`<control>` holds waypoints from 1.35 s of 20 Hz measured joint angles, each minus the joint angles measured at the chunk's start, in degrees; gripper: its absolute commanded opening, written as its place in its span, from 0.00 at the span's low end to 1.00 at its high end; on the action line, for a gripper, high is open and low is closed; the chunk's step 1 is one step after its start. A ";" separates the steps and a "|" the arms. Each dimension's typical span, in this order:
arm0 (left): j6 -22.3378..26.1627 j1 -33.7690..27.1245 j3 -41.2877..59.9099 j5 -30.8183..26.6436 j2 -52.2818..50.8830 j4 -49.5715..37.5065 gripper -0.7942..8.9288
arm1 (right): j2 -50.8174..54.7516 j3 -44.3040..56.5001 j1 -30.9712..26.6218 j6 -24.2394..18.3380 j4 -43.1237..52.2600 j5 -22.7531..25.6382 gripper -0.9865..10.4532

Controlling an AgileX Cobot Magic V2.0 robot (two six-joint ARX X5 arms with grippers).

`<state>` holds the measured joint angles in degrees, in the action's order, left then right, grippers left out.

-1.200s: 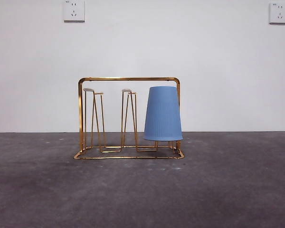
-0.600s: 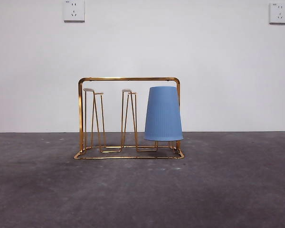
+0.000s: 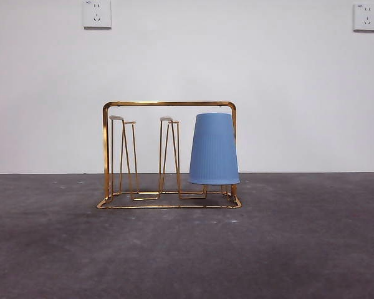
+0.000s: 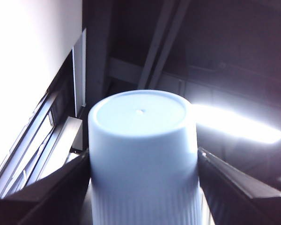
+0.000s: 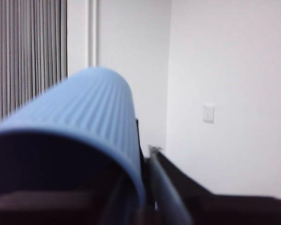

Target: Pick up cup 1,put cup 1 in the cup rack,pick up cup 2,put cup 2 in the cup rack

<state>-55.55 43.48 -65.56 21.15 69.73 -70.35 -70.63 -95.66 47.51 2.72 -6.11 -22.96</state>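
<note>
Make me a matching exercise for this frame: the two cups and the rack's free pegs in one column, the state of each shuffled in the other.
Things
1. Blue cup on the cup rack
2. Pale cup in the left hand
3. The same cup, seen from the right hand
4. Two left pegs

States
A. Open mouth toward the wrist camera
B. Upside down at the rack's right end in the front view
C. Bare
D. Closed base toward the wrist camera

Pairs: 1-B, 2-D, 3-A, 4-C

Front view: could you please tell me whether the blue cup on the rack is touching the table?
Apart. The front view shows the blue cup hanging rim-down above the wire base of the cup rack, a clear gap above the table.
</note>
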 measured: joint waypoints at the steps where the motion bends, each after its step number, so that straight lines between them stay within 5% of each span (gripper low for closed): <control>1: 0.00 -0.44 0.00 0.42 -0.02 -0.02 0.07 | 0.04 0.00 -0.02 0.00 -0.81 0.04 0.23; 9: -0.02 -4.04 0.00 2.45 -2.60 1.29 0.07 | 4.83 0.11 -0.26 -2.91 -11.34 2.10 0.23; 16: 3.43 -9.66 0.00 6.97 -8.04 19.06 0.07 | 11.63 0.11 -0.26 -8.50 -26.49 9.60 0.23; 20: 12.94 -11.45 0.00 4.31 -12.41 37.46 0.07 | 14.49 0.11 -0.26 -11.10 -35.04 14.73 0.23; 27: 37.83 -11.61 -0.02 -13.94 -17.88 69.75 0.07 | 16.94 0.11 -0.26 -13.53 -43.25 20.79 0.23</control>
<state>-17.72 31.88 -65.58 7.20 51.86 -0.60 -53.69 -95.55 47.24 -10.81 -49.36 -2.17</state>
